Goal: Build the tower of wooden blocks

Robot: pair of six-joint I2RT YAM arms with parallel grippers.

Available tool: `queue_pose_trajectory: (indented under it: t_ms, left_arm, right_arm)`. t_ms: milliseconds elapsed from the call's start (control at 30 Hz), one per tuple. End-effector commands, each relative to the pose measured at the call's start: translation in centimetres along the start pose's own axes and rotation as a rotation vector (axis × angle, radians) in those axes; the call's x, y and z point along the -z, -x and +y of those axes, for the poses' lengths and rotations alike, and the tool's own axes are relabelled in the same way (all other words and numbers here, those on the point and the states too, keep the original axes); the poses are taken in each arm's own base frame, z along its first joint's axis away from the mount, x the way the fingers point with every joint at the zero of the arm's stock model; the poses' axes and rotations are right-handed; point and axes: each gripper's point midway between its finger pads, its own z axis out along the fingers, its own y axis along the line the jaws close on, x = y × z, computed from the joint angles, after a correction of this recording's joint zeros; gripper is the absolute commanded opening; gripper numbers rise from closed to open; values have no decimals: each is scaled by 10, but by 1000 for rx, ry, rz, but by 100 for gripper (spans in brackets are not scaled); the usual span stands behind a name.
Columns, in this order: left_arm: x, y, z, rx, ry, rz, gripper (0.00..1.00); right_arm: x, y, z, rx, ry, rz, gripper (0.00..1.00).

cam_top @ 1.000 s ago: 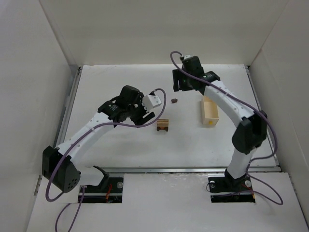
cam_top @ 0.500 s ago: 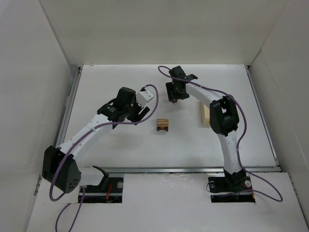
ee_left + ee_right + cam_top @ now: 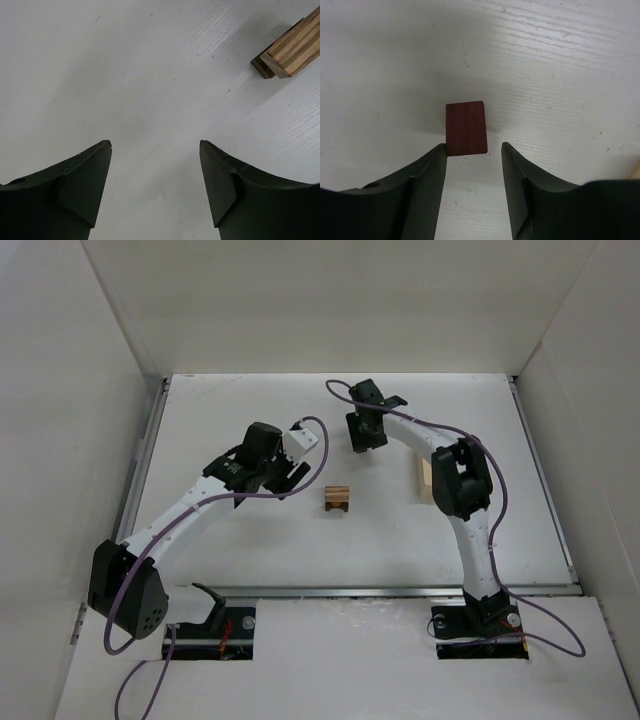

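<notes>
1. While hanging low over the far middle of the white table, brackets a small reddish-brown block with the right gripper: jaws partly spread, wider than the block, not pinching it.
2. Touches the block's near left corner with one fingertip; shows a slim gap on the other side.
3. Hides that block beneath the right gripper in the top view.
4. Holds the left gripper spread wide above bare table, with nothing between its fingers.
5. Finds the wood block tower standing at mid-table, near the left gripper and about as near to the right gripper: a tan striped block lying across dark brown ones.
6. Places a pale cream box to the right of the tower, partly hidden behind the right arm.
</notes>
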Motion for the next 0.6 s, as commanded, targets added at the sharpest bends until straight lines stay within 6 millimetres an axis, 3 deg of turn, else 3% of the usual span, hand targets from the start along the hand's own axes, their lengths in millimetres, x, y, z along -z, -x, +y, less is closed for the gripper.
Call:
queue_pose_trajectory:
  t_ms: [0,333,567]
  left_arm:
    - [-1,1,1,14,10,-14,68]
    - [-2,1,0,4,2,-17,68]
    - [-4,0,-1,4,-1,-8,68]
  right_arm:
    - [-1,14,2,2,25,-43,53]
    - [-3,16,9,1,58,-47,50]
    - [-3,16,9,1,58,-47,35]
